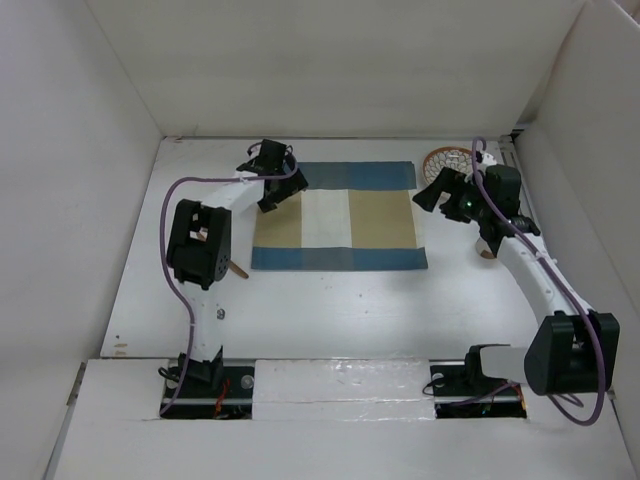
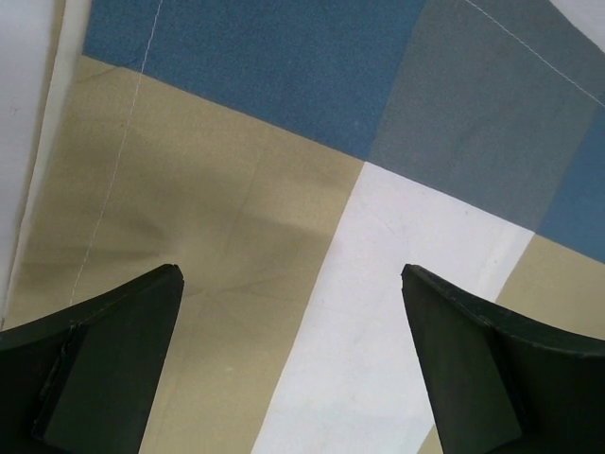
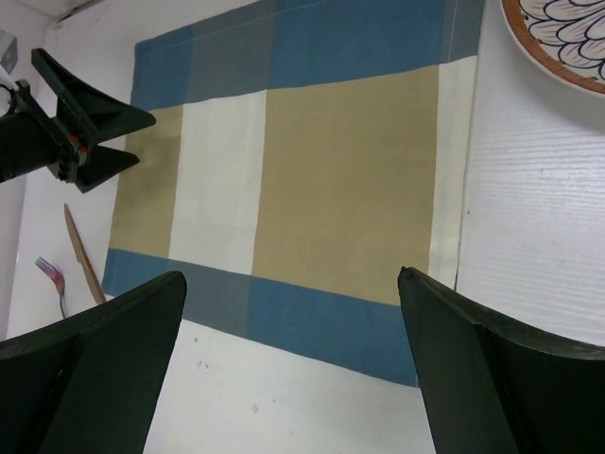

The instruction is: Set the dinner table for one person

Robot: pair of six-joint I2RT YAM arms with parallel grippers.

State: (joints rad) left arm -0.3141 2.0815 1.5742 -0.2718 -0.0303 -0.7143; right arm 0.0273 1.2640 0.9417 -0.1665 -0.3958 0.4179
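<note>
Left gripper [image 2: 291, 274] jaws spread wide, grasping nothing, over placemat [image 1: 335, 215] near its left edge. Right gripper [image 3: 292, 276] likewise spread, empty, near placemat's right edge. Patterned plate [image 1: 447, 160] in far right corner, off placemat. Wooden utensil [image 3: 83, 260] and fork [image 3: 52, 279] lie left of placemat. Dinner table [image 1: 330, 310] matte white, beneath everything. White walls on three sides.
</note>
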